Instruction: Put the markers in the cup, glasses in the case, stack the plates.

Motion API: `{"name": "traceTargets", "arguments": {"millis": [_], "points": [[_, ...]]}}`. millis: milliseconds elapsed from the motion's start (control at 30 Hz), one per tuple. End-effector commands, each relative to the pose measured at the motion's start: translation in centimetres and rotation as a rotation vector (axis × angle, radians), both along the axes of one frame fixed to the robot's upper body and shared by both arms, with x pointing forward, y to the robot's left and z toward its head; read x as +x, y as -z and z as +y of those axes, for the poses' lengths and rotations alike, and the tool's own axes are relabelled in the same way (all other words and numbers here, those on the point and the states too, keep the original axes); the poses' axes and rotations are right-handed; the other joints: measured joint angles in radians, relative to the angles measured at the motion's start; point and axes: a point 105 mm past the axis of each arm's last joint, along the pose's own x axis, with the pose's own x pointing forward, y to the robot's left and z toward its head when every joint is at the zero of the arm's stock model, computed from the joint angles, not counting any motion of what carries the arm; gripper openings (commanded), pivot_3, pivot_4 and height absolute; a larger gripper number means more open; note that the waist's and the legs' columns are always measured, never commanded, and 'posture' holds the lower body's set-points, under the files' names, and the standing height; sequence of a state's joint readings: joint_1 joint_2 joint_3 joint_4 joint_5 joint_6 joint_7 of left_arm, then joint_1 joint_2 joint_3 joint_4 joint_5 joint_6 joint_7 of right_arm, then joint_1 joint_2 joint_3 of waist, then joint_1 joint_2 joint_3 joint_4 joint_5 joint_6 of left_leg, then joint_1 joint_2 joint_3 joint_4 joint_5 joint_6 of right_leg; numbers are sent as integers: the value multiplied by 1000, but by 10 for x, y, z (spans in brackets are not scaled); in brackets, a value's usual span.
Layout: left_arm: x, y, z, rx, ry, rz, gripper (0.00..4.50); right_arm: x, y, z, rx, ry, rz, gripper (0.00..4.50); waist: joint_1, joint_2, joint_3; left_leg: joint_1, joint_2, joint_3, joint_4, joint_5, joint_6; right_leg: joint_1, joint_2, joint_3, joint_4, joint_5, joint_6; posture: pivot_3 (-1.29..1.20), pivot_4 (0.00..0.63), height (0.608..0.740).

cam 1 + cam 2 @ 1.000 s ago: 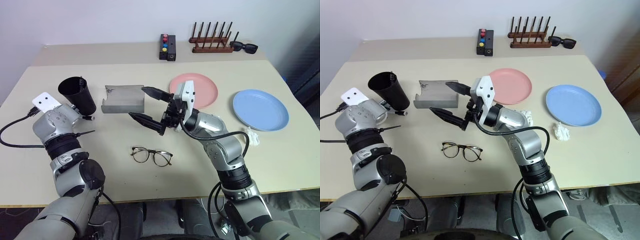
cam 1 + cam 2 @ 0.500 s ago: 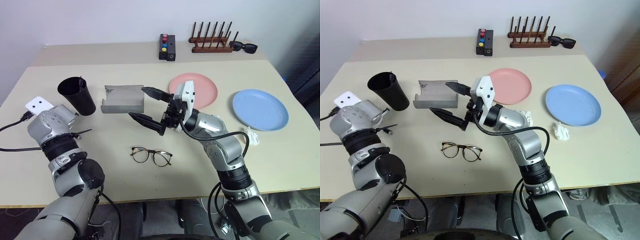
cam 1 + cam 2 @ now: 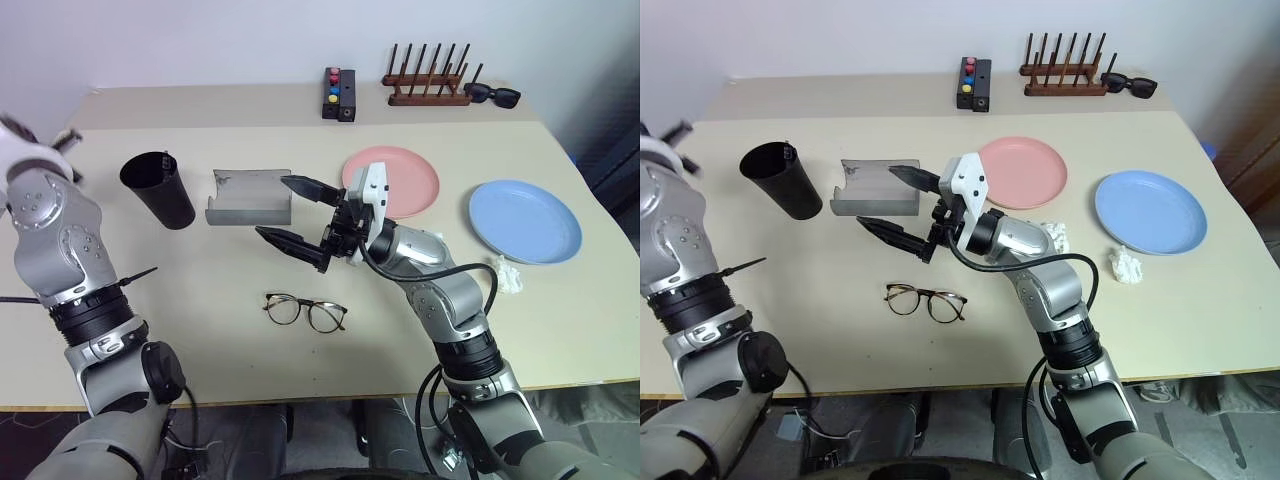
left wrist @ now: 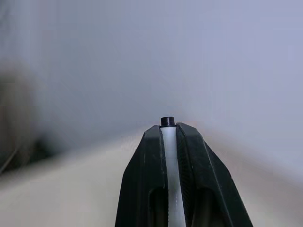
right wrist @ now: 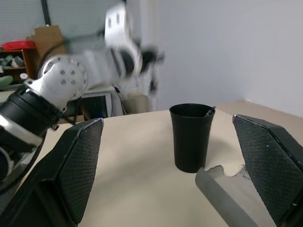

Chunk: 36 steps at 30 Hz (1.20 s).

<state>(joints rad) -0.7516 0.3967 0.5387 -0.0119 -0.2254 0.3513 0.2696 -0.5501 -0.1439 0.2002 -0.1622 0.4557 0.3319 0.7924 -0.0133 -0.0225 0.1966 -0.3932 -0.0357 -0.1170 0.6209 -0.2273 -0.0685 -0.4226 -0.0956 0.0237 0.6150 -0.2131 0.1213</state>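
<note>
**White marker clamped in the left gripper, right gripper gaping over the table**

The left gripper (image 4: 168,142) is closed on the white marker (image 4: 169,156): the white barrel runs up between the two black fingers and its black tip pokes out just past them. In the head views the left arm is raised at the table's left edge, and in the right wrist view it appears blurred, up beyond the cup.

The right gripper (image 3: 300,215) hangs above the middle of the table with its fingers spread wide and nothing between them. It points toward the robot's left, just in front of the case.

The black cup (image 3: 158,189) stands upright on the left part of the table. A thin dark tip shows above its rim (image 5: 210,109), likely the second marker, though it is too small to be sure.

The grey case (image 3: 248,196) lies open just right of the cup, apart from it.

The glasses (image 3: 305,311) rest on the table nearer the robot, below the right gripper, lenses flat.

The pink plate (image 3: 400,180) sits right of the case, partly behind the right gripper's wrist. The blue plate (image 3: 525,220) lies further right, apart from the pink one; the two are not stacked.

At the far edge are a small black box with coloured buttons (image 3: 337,93), a wooden rack (image 3: 426,88) and black sunglasses (image 3: 494,95).
</note>
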Motion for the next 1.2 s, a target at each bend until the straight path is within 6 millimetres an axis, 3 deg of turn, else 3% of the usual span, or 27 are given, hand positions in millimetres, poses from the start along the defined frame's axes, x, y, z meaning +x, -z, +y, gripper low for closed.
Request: {"name": "traceTargets", "arguments": {"millis": [33,167,333,800,1200], "points": [[4,-35,-33,167,128,-116,14,-10,-13,2,35,-36,-39,4500,-1,0,0,0,0,0,0,0,0,0,0,0,0,0,0,0,150,739],[22,-31,-57,260,224,-85,14,-10,-13,3,40,-34,-40,4500,-5,0,0,0,0,0,0,0,0,0,0,0,0,0,0,0,150,739],[32,-19,-67,347,230,-39,14,-10,-14,2,46,-23,-42,4500,-10,0,0,0,0,0,-1,0,1,-1,0,0,1,0,0,0,150,739],[28,27,-52,406,139,83,14,-10,-14,0,52,-19,-37,4500,-7,0,0,0,0,0,-1,0,1,-1,0,0,1,0,0,0,150,739],[21,49,-48,386,112,130,14,-10,-14,2,53,-27,-36,4500,-5,0,0,0,0,0,-1,0,1,-1,0,0,1,0,0,0,150,739]]}}
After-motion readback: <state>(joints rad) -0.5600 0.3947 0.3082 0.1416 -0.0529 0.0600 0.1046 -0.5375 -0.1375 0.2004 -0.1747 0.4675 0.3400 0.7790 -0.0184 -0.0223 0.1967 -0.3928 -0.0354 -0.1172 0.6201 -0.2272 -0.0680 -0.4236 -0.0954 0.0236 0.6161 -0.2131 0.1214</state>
